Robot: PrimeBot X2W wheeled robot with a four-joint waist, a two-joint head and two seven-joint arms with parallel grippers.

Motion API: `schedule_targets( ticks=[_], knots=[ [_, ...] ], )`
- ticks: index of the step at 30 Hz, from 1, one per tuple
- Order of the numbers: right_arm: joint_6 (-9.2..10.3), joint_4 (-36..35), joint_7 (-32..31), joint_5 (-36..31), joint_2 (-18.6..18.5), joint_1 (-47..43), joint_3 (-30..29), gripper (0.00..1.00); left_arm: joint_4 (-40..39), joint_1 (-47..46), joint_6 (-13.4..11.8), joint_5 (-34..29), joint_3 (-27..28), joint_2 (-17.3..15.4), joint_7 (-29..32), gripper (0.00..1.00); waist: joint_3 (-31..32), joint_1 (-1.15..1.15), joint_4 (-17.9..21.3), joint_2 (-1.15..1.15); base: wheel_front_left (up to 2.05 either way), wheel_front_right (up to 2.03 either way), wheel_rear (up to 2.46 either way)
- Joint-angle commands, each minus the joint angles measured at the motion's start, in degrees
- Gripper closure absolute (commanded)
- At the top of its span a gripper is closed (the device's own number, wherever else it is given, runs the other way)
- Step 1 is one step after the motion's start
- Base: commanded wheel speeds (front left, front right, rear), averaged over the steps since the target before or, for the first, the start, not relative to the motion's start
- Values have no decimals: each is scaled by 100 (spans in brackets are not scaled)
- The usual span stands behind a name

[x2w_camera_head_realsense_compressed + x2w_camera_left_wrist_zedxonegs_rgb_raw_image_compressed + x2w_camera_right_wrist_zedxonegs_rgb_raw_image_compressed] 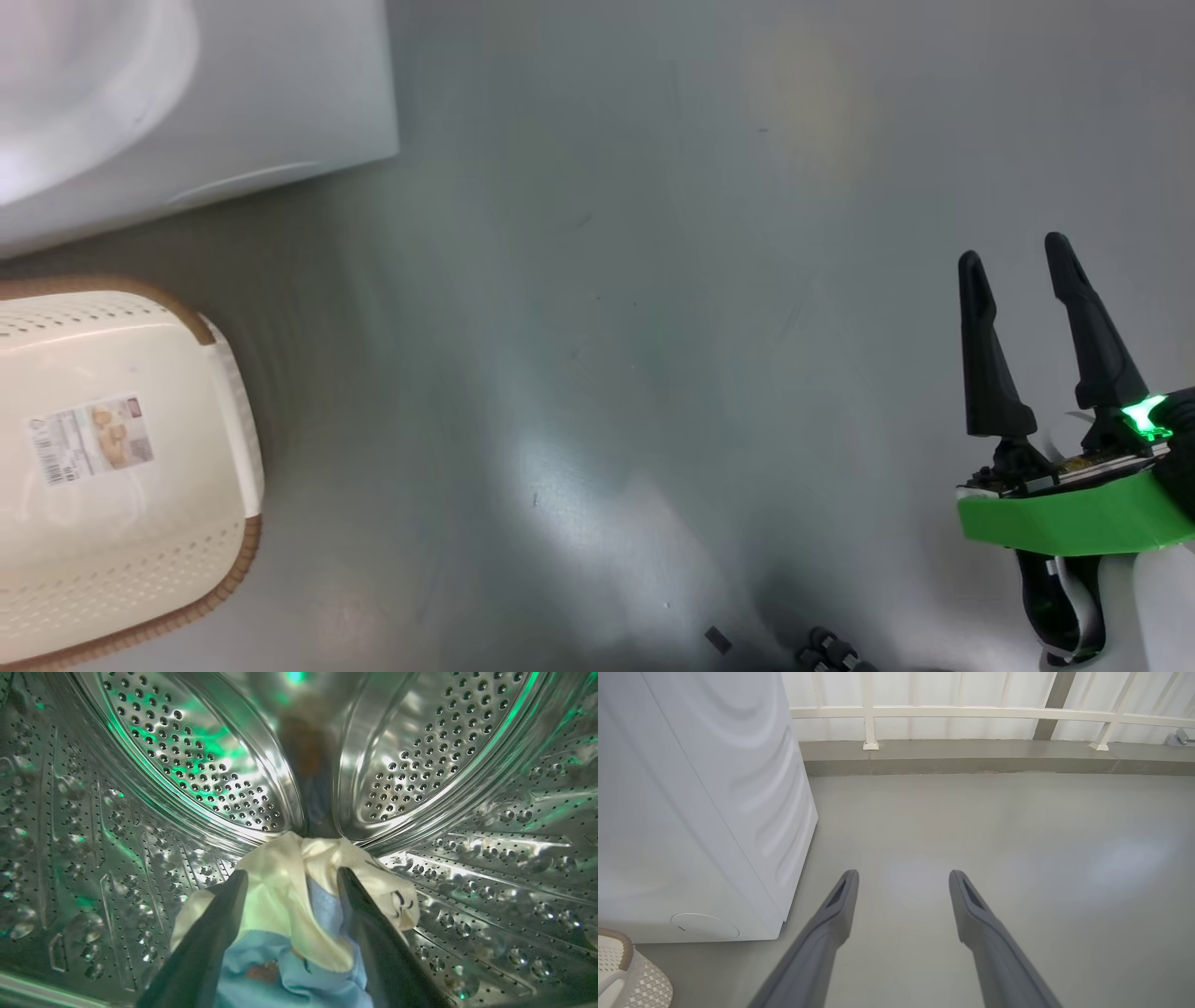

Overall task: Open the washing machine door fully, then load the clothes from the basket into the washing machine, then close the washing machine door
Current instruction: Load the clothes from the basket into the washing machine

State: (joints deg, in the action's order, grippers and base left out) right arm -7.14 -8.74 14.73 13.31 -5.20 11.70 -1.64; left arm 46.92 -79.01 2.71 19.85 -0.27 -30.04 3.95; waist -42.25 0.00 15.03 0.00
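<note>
The left gripper (pixel 292 873) reaches inside the steel drum (pixel 187 756), its fingers spread wide and clamped on nothing. The clothes (pixel 280 896), a cream-white piece draped over light blue fabric, lie heaped between and below them, low in the drum near its perforated back wall. Outside, the right gripper (pixel 1014 252) hangs wide open and empty above the grey floor (pixel 607 327). The basket (pixel 229 579) sits on that floor close to the foot of the white washing machine (pixel 691 812). A pale railing (pixel 971 711) lines the far wall.
</note>
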Motion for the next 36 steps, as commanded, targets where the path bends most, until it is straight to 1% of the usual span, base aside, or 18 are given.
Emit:
schedule_targets(
  ticks=[1,6,10,13,16,18,23,25,26,28,33,36],
  knots=[
    [-35,-101,27,19,-106,-119,43,0,-74,315,-1,2,32,-229,-194,0,179,0,-145,0,0,0,0],
    [-35,-109,27,-35,-172,-205,-79,0,-69,818,21,59,38,-23,-889,0,484,0,-357,0,0,0,0],
    [-35,-142,27,-80,-235,-271,-78,0,-147,1358,-18,108,85,174,-1543,0,748,0,-542,0,0,0,0],
    [-35,-151,27,-118,-293,-351,-58,0,-353,1850,-63,135,142,343,-1794,0,951,0,-687,0,0,0,0],
    [-35,-163,27,-145,-328,-405,-56,0,-593,2232,-85,169,215,469,-1861,0,1093,0,-771,0,0,0,0],
    [-35,-163,27,-171,-365,-468,-65,0,-959,2653,-144,117,277,562,-1886,0,1242,0,-850,0,0,0,0],
    [-35,-154,27,-234,-436,-647,-78,0,-2478,4042,-328,-119,600,935,-1892,0,1647,0,-1005,0,0,0,0],
    [-35,-142,27,-261,-467,-728,-60,0,-3072,4684,-366,-196,709,1142,-1893,0,1814,0,-1053,0,0,0,0],
    [-35,-131,27,-286,-502,-803,-37,0,-3632,5324,-418,-284,807,1354,-1893,0,1985,0,-1105,0,0,0,0],
    [-35,-113,27,-309,-536,-881,-14,0,-4124,5867,-469,-372,865,1579,-1894,0,2147,0,-1157,0,0,0,0],
    [-35,-52,27,-356,-619,-1072,42,0,-4983,6964,-555,-580,791,2158,-1894,0,2543,0,-1320,0,0,0,0],
    [-35,-7,27,-385,-651,-1187,85,0,-5250,7465,-592,-737,631,2372,-1894,0,2783,0,-1416,0,0,0,0]
  ],
)
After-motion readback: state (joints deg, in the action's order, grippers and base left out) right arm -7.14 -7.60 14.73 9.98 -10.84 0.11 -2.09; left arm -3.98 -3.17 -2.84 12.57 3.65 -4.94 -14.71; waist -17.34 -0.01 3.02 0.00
